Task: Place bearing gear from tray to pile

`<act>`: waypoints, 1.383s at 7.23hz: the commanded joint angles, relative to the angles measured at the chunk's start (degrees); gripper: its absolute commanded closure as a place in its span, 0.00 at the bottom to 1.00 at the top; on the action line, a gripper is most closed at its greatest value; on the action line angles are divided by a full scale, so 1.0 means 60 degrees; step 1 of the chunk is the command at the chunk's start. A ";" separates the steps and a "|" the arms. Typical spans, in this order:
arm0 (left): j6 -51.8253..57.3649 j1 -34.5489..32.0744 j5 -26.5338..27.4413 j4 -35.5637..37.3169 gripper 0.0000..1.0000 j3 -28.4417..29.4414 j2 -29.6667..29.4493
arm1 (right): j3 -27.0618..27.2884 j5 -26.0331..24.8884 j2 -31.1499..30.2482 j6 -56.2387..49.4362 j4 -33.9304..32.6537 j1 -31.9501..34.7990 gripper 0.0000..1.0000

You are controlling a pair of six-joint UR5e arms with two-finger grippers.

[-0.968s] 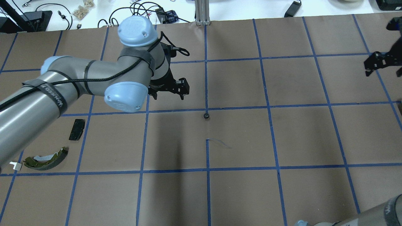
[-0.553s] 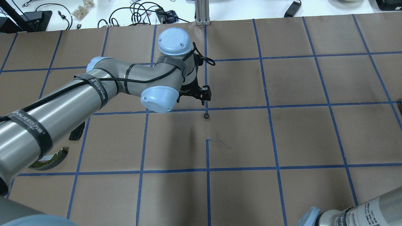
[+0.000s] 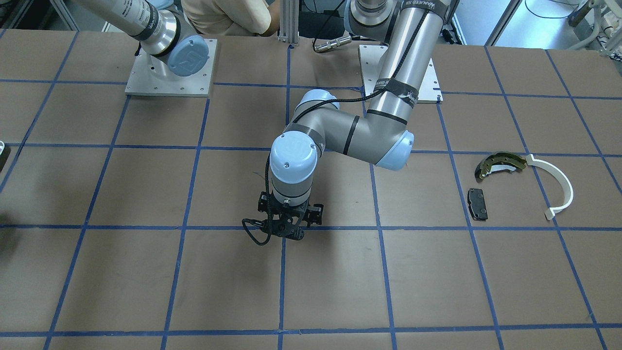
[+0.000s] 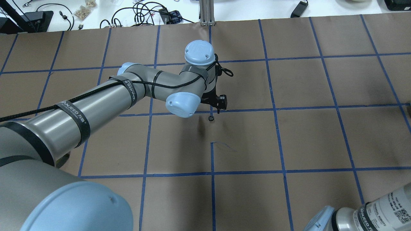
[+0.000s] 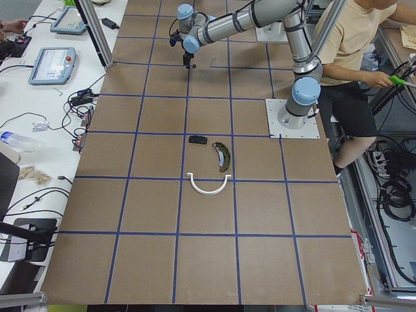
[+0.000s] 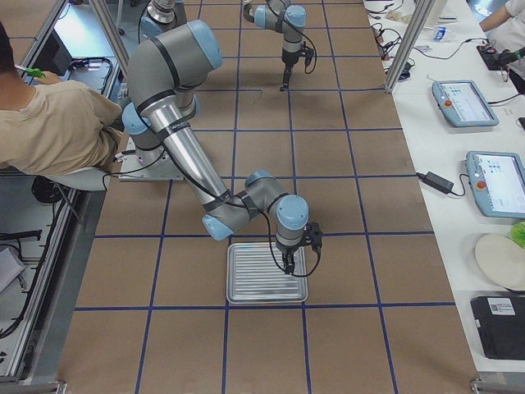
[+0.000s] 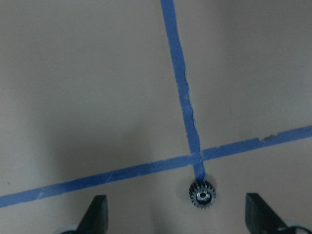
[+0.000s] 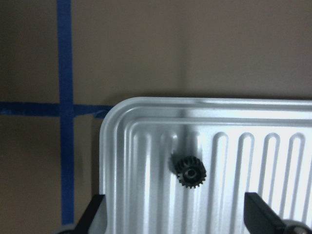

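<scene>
"WANJEED" in white on a black strap around the left arm

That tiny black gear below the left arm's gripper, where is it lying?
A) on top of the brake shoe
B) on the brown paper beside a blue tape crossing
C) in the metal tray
B: the left wrist view shows the gear lying on the paper right by the tape crossing, with the gripper open around it.
</scene>
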 commanded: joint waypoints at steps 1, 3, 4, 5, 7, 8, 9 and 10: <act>0.0046 -0.0111 -0.0011 0.0099 0.24 -0.0005 -0.0197 | -0.0155 0.0049 0.0272 0.0011 -0.0064 -0.0054 0.10; 0.0047 -0.0126 0.0018 -0.0048 0.38 -0.0020 -0.0153 | -0.0126 0.0050 0.0272 0.0142 -0.0049 -0.0039 0.16; 0.0046 -0.0155 0.0018 -0.0121 0.38 -0.0049 -0.0139 | -0.0126 0.0050 0.0287 0.0216 -0.0049 -0.0039 0.17; 0.0046 -0.0156 0.0033 -0.0238 0.38 -0.0035 -0.0095 | -0.0126 0.0050 0.0287 0.0246 -0.0049 -0.0039 0.18; 0.0046 -0.0141 0.0004 -0.0239 0.45 -0.0006 -0.0182 | -0.0111 0.0050 0.0287 0.0464 -0.0049 -0.0039 0.22; 0.0046 -0.0155 0.0003 -0.0253 0.59 -0.0005 -0.0168 | -0.0111 0.0035 0.0287 0.0596 -0.0049 -0.0039 0.26; 0.0046 -0.0141 0.0003 -0.0239 0.85 -0.0005 -0.0182 | -0.0111 0.0035 0.0287 0.0583 -0.0035 -0.0039 0.36; 0.0046 -0.0155 0.0032 -0.0239 1.00 -0.0005 -0.0168 | -0.0111 0.0049 0.0301 0.0583 -0.0020 -0.0039 0.53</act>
